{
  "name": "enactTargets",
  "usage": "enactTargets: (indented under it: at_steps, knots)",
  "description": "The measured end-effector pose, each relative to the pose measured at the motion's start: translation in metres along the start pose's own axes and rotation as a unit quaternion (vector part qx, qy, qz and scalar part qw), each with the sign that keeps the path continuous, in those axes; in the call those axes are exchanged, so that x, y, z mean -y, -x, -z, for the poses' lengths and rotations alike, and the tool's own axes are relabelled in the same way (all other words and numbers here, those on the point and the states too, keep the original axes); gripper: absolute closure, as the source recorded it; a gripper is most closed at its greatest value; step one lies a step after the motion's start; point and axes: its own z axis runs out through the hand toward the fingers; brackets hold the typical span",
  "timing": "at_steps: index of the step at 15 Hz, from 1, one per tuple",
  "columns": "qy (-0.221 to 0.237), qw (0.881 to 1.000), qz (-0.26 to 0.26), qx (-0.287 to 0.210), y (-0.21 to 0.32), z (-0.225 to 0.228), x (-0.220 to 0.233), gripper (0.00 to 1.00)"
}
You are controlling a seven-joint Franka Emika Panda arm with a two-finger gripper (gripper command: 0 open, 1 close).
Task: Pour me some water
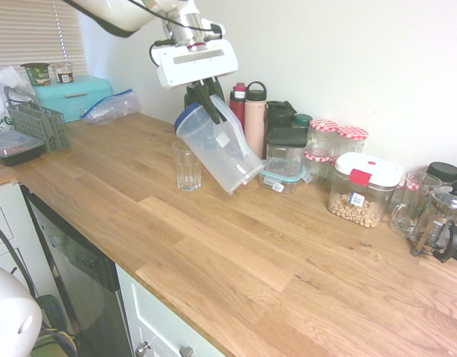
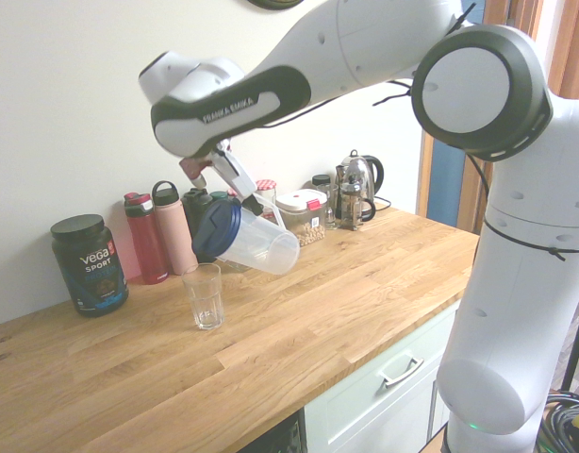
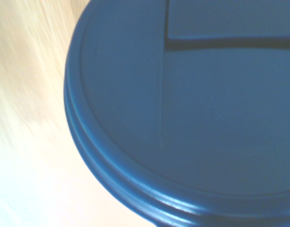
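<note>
My gripper (image 1: pixel 211 103) is shut on the handle of a tall frosted plastic jug (image 1: pixel 219 151) with a blue lid (image 1: pixel 184 118). The jug hangs above the wooden counter, tipped steeply so that its lid end leans toward a small clear drinking glass (image 1: pixel 187 166). In the second exterior view the jug (image 2: pixel 259 245) slants down from the gripper (image 2: pixel 235 181), and its lid (image 2: pixel 214 229) hovers just above and behind the glass (image 2: pixel 206 296). The blue lid (image 3: pixel 192 118) fills the wrist view. The water cannot be made out through the frosted plastic, and no stream shows.
Bottles (image 1: pixel 254 117) and lidded food containers (image 1: pixel 361 190) line the wall behind the jug. A French press (image 1: pixel 439 220) stands at the right, a grey rack (image 1: pixel 36 123) and a teal box (image 1: pixel 72 95) at the left. A black tub (image 2: pixel 89 263) stands beside the bottles.
</note>
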Motion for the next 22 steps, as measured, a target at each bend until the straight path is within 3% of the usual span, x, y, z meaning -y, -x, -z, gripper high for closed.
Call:
enactTargets:
  at_steps: [5, 8, 10, 14, 18, 22]
  knots:
    - [-0.095, 0.988, -0.117, -0.021, 0.046, 0.031, -0.025, 1.00]
    - [-0.135, 0.972, -0.190, -0.027, 0.059, 0.012, -0.063, 1.00]
    - [-0.162, 0.956, -0.244, -0.026, 0.094, -0.009, -0.102, 1.00]
    - [-0.213, 0.911, -0.353, -0.035, 0.178, -0.061, -0.146, 1.00]
    - [-0.246, 0.857, -0.450, -0.060, 0.179, -0.116, -0.144, 1.00]
    - [-0.257, 0.797, -0.537, -0.101, 0.180, -0.138, -0.154, 1.00]
